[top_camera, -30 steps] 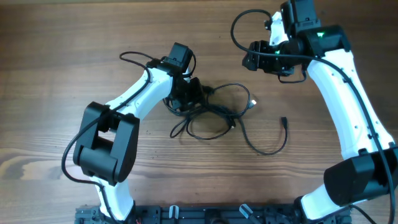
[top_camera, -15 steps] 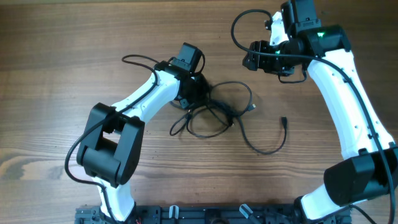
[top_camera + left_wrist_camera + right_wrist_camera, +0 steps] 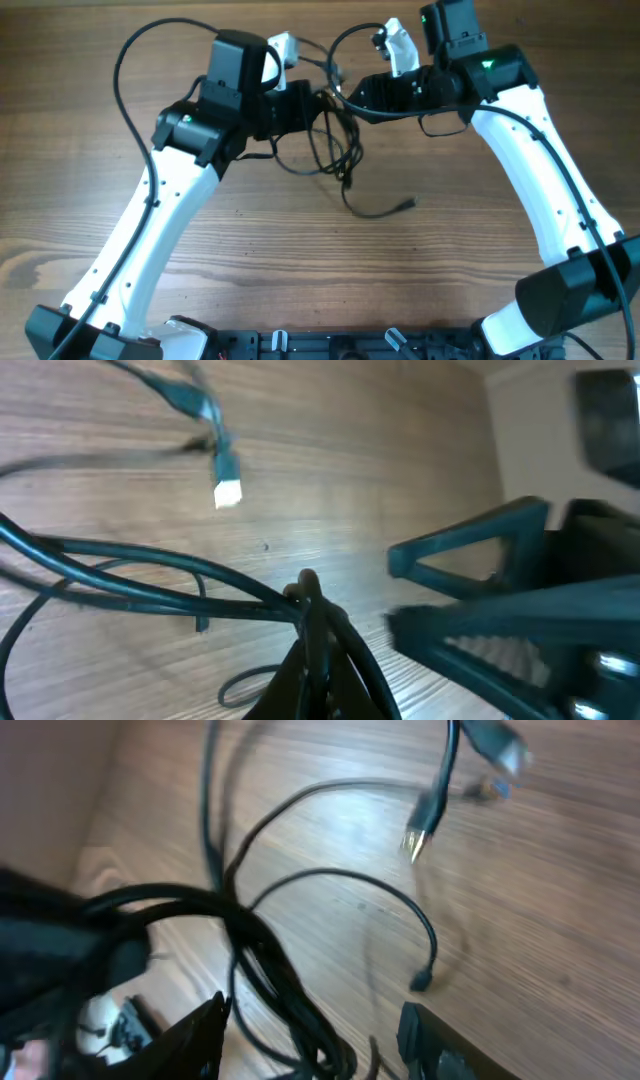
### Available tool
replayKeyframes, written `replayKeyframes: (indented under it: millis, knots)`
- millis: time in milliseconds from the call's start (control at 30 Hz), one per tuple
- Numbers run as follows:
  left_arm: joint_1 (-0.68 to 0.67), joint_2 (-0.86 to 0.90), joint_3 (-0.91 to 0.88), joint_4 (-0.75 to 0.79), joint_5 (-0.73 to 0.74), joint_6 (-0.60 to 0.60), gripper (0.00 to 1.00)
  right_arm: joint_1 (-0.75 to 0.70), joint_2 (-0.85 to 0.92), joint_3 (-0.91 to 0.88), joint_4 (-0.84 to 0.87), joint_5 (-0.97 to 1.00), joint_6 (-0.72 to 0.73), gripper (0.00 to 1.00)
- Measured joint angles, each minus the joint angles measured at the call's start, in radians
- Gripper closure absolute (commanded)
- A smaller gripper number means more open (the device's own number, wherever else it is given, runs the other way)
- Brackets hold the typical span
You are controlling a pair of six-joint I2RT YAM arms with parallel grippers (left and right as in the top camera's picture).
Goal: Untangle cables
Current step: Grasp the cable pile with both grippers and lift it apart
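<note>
**Table** [image 3: 90, 150]: wood-grain top. The middle, where the tangle lay a second ago, now carries only one trailing cord.

**Left arm** [image 3: 150, 220]: a second ago it was low over the left edge of the tangle. It is now raised nearly straight up.

**Right arm** [image 3: 540, 170]: was waiting close by, just above and to the right of the tangle. It has now reached across to meet the left arm.

**Left gripper** [image 3: 312, 103]: clamped on the cables. In its wrist view the strands converge to a single pinch at the fingertips.

**Right gripper** [image 3: 345, 95]: fingers [image 3: 205, 1030] apart, just beside the left gripper. In its wrist view strands run across the gap between them, and no grip is made yet.

**Cables** [image 3: 330, 150]: several thin black cords, formerly spread in flat loops on the table. They are now lifted and hang from the left gripper as a narrow, crossed-over bunch.

**Trailing cord end** [image 3: 410, 203]: the only part that appears to rest on the wood, lying below and to the right of the bunch.

**Whitish plug** [image 3: 228, 491]: dangles free on its own strand, clear of the pinch.

**Assessment**: lifting has pulled the loops long instead of parting them. The task appears to be at an early stage. The likely next need is a second grip by the right gripper on a separate strand, so that the two can draw apart.
</note>
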Motion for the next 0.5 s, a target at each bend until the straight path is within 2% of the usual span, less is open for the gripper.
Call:
replayKeyframes:
  millis: [133,267,367,500]
  knots:
    - [0.041,0.0,0.0,-0.001,0.047,-0.032,0.96,0.002,-0.029,0.0,0.017,-0.064,0.016,0.44]
    - [0.088,0.0,0.0,0.024,0.078,-0.204,0.96,0.017,-0.029,0.0,-0.004,-0.059,0.016,0.44]
    - [0.135,0.0,0.0,0.045,0.199,-0.273,0.96,0.054,-0.029,0.0,-0.005,-0.021,-0.03,0.45]
    - [0.165,0.0,0.0,0.046,0.354,-0.294,0.96,0.097,-0.029,0.0,0.008,0.009,-0.14,0.5]
